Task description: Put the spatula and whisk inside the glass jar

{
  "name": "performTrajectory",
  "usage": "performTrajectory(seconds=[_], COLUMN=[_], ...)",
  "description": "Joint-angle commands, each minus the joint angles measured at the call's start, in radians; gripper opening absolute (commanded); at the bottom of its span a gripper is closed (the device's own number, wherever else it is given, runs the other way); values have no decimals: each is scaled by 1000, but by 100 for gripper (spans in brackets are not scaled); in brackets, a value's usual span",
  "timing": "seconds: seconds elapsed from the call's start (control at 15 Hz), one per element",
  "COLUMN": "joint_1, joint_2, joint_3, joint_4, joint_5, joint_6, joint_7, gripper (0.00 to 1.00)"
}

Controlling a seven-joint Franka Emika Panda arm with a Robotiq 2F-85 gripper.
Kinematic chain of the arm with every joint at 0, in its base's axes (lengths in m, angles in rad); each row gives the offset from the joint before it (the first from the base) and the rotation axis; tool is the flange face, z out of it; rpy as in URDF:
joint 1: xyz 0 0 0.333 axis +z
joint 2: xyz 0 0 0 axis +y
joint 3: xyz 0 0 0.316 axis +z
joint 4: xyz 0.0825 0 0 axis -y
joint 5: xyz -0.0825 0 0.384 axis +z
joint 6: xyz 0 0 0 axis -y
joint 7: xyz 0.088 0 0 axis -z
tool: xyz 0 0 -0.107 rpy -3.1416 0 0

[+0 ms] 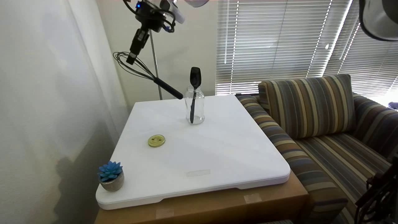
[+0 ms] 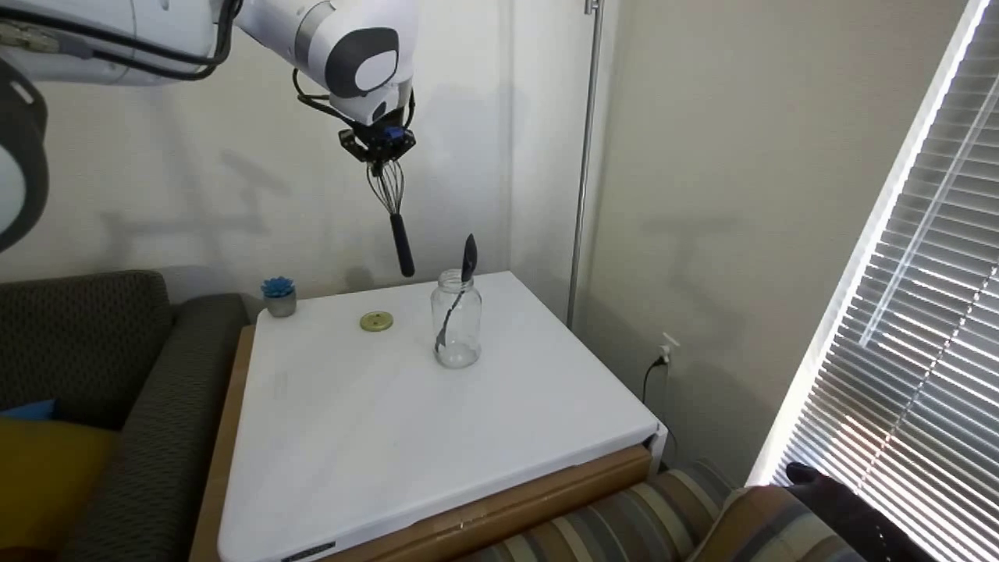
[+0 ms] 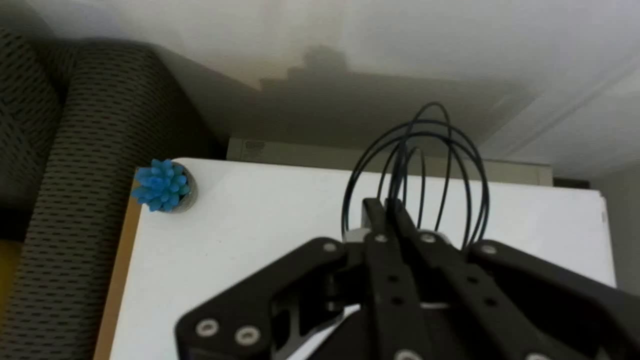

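Farthest left of the glass jar (image 1: 200,107) in an exterior view, and well in front of it, a blue succulent (image 1: 110,170) in a grey pot (image 1: 113,184) sits at a corner of the white worktop (image 1: 174,168). Next along, above and to the left of the jar, the pincer (image 1: 130,60) hangs with its fingers pointing down, pressed together with wires of the whisk (image 1: 161,84) caught between them. The whisk is held in the air by its balloon head, whose loops spread beyond the fingertips in the wrist view; its black handle slants down toward the jar, the end near the mouth but apart from the glass. Below, on the worktop, a round gold-coloured disc (image 1: 156,140) lies flat, left of the jar and in front of it. The jar itself stands upright, and the spatula (image 1: 195,79) is inside it, handle down and leaning, the dark head rising above the rim. Right of the jar, beside the worktop, is a striped armchair (image 1: 311,107), with window blinds (image 1: 273,40) behind.
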Motion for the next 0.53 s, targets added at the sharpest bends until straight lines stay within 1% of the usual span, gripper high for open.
performTrajectory(seconds=[0.0, 0.07, 0.33, 0.4, 0.47], joint_1=[-7, -9, -3, -3, -2], joint_2=[-15, -15, -15, -15, -7], joint_3=[1, 1, 1, 1, 17], joint_4=[-25, -26, -32, -32, -40], joint_5=[16, 17, 17, 17, 31], joint_6=[44, 54, 54, 54, 41], joint_7=[-26, -32, -30, -30, -39], gripper=[1, 4, 4, 1, 1])
